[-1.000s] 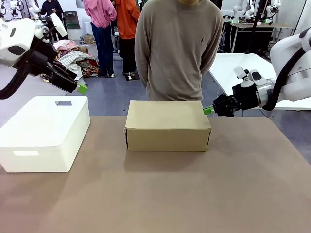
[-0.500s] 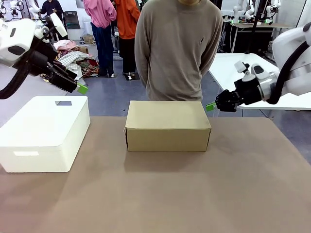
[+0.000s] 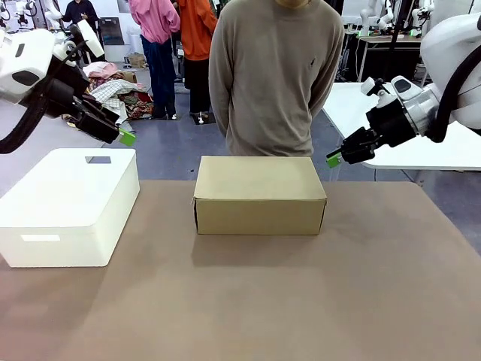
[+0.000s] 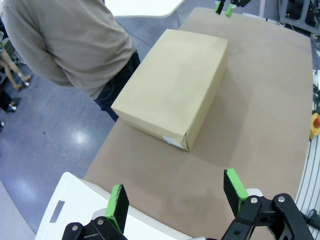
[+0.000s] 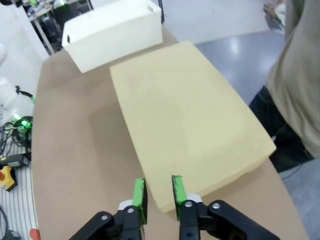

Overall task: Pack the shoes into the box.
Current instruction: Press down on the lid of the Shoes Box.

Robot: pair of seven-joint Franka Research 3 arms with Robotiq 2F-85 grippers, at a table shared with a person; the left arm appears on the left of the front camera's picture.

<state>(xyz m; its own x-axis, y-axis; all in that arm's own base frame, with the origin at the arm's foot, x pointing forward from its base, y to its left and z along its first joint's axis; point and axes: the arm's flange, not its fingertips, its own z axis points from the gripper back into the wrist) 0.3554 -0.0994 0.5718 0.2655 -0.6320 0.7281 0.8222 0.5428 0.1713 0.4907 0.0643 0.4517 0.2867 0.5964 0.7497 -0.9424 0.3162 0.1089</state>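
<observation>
Brown and bare in front, the desk (image 3: 301,301) carries the box (image 3: 259,194) near its far edge, just in front of a person in a tan sweater (image 3: 274,75) who stands at the far side. The box is closed, its lid flat, and its long axis runs left to right across the desk, parallel to that far edge. A white container (image 3: 68,203) sits well apart to its left. The left gripper (image 4: 175,197) hangs above the white container with its jaws spread wide and nothing between them. The right gripper (image 5: 157,192) hovers off the box's right end; its jaws stand a narrow gap apart, empty. 1 second ago it was lower, at the box's top right corner, jaws pressed together; it has since risen and drawn away.
</observation>
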